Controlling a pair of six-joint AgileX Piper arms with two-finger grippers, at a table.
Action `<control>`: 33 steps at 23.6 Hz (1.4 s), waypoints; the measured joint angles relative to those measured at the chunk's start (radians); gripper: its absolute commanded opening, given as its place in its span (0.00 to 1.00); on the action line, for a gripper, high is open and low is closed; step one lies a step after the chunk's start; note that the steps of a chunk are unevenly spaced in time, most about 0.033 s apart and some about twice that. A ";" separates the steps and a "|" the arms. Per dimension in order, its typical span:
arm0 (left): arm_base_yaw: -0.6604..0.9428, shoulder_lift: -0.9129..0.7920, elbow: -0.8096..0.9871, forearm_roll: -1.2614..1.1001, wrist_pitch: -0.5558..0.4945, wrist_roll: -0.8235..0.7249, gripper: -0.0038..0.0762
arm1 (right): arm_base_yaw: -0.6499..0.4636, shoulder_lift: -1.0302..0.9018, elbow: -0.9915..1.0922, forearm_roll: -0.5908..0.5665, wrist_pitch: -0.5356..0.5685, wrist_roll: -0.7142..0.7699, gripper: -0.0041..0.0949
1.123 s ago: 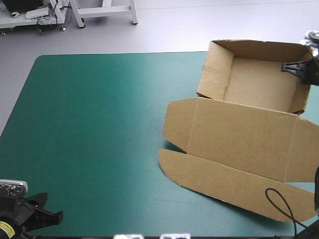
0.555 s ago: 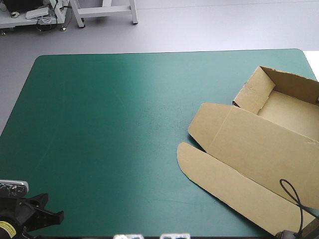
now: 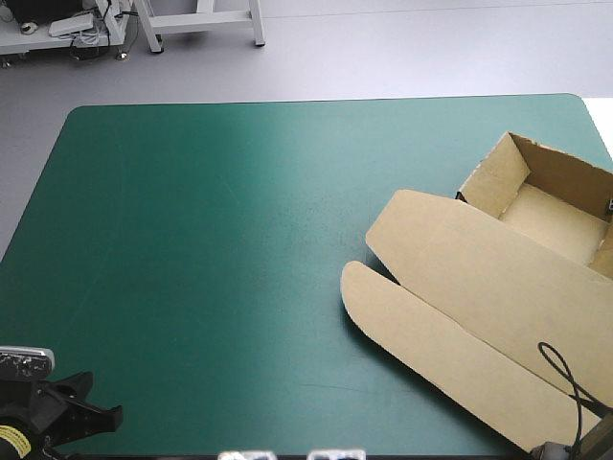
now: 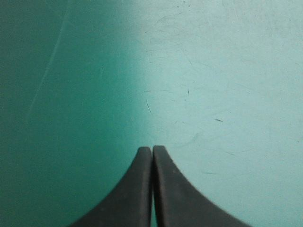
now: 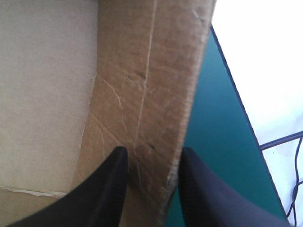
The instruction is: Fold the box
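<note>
Right wrist view has the right gripper (image 5: pixel 154 156) straddling a raised wall of the brown box (image 5: pixel 142 71), one black finger (image 5: pixel 111 194) inside the tray and one outside, likely to steer it. The box sits at the counter's (image 3: pixel 211 240) right edge with its lid flat toward the near side. The left gripper (image 4: pixel 152 151), pressed together, hangs over bare teal-green cover (image 4: pixel 213 71).

High view overlooks table (image 3: pixel 192 240) and box (image 3: pixel 479 278); wrist views look close.
</note>
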 measured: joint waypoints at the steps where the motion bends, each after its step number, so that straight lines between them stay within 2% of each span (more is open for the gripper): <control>1: 0.000 0.000 0.000 0.000 0.000 -0.001 0.04 | 0.000 0.000 0.000 -0.005 0.003 0.000 0.41; 7: 0.000 0.000 0.000 0.000 0.000 -0.001 0.04 | 0.000 -0.020 -0.001 -0.012 0.007 0.000 0.41; 12: 0.000 0.000 0.000 0.005 0.000 -0.001 0.04 | 0.000 -0.109 -0.002 0.003 0.012 0.000 0.41; 14: 0.000 0.000 0.000 0.008 0.000 -0.001 0.04 | 0.000 -0.156 -0.004 0.039 0.014 0.000 0.41; 17: 0.000 0.000 0.000 0.014 0.000 -0.001 0.04 | 0.000 -0.275 -0.004 0.192 0.021 0.000 0.39; 18: 0.000 0.000 0.000 0.015 0.000 -0.001 0.04 | 0.000 -0.295 -0.004 0.227 0.021 0.000 0.31; 19: 0.000 0.000 0.000 0.016 0.000 0.000 0.04 | 0.000 -0.347 -0.004 0.297 0.023 0.000 0.27; 20: 0.000 0.000 0.000 0.018 0.000 0.000 0.04 | 0.000 -0.370 -0.004 0.323 0.023 -0.001 0.11; 21: 0.000 0.000 0.000 0.018 0.000 0.000 0.04 | 0.000 -0.427 -0.004 0.385 0.025 -0.012 0.03; 23: 0.000 0.000 0.000 0.018 0.000 0.000 0.04 | 0.038 -0.514 0.015 0.427 0.026 -0.036 0.03; 25: 0.000 0.000 0.000 0.028 0.000 0.002 0.04 | 0.152 -0.605 0.069 0.414 0.027 -0.050 0.03; 30: 0.000 -0.001 0.000 0.033 0.000 0.025 0.04 | 0.464 -0.859 0.279 0.216 0.028 -0.024 0.02; 33: 0.000 -0.010 0.000 0.028 -0.002 0.064 0.04 | 0.524 -0.973 0.367 0.196 0.028 -0.011 0.02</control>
